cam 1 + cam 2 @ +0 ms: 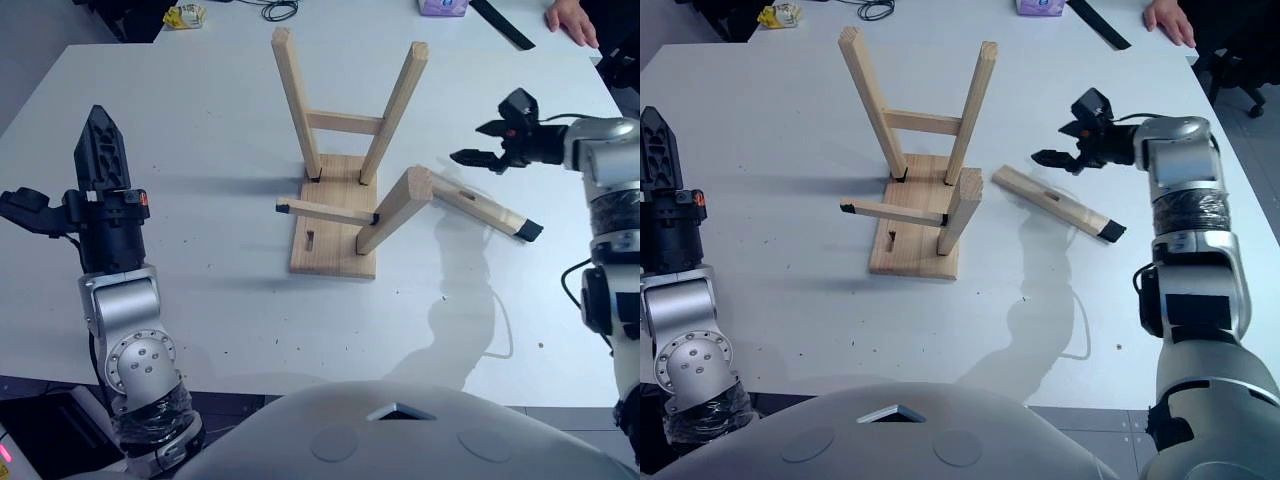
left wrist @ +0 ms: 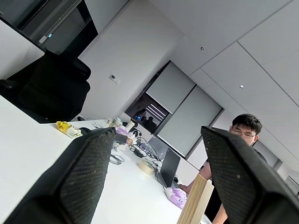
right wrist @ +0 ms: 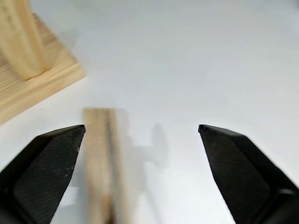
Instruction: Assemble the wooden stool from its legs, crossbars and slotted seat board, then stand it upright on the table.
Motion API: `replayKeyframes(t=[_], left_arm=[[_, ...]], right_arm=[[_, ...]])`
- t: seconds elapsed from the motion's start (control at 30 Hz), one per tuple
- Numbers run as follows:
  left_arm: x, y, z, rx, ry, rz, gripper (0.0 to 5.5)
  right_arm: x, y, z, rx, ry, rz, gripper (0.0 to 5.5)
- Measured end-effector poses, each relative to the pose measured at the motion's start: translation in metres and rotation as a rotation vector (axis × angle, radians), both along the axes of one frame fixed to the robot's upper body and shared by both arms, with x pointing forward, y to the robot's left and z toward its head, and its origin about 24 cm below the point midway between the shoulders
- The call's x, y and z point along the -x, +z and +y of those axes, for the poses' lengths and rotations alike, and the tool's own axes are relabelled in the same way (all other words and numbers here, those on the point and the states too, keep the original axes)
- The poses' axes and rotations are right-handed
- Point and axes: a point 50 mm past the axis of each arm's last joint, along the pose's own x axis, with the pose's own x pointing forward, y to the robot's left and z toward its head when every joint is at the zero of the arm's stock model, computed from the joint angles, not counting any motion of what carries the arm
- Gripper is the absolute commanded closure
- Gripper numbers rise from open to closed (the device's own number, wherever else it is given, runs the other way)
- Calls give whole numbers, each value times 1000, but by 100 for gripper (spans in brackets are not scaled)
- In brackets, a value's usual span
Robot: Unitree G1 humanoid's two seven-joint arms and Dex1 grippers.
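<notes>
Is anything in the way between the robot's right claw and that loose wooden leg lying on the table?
No, nothing visible. The right gripper hangs open above the loose leg, and only bare table lies around that leg.

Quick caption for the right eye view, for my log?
Seat board lying flat with three legs upright; fourth leg lies loose beside it, open right gripper hovering over it.

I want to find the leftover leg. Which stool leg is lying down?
The loose leg flat on the table, right of the seat board, by the right pincer. The other three stand upright.
</notes>
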Motion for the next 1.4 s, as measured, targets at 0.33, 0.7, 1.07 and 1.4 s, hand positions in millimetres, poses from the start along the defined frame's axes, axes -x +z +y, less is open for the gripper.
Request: replayKeyframes(t=[0.33,0.7,1.07,1.4], left_arm=[[2,-3,-3,-3,-4,13,212],[-6,-3,-1,-18,-19,19,212],[-13,-1,0,-33,-39,19,212],[-9,-1,-2,-33,-42,21,212]], right_arm=[[24,-19,-37,74,54,134,101],[48,-61,-34,166,100,54,101],[75,-74,-23,141,-29,-2,271],[93,-71,-8,95,-148,94,346]])
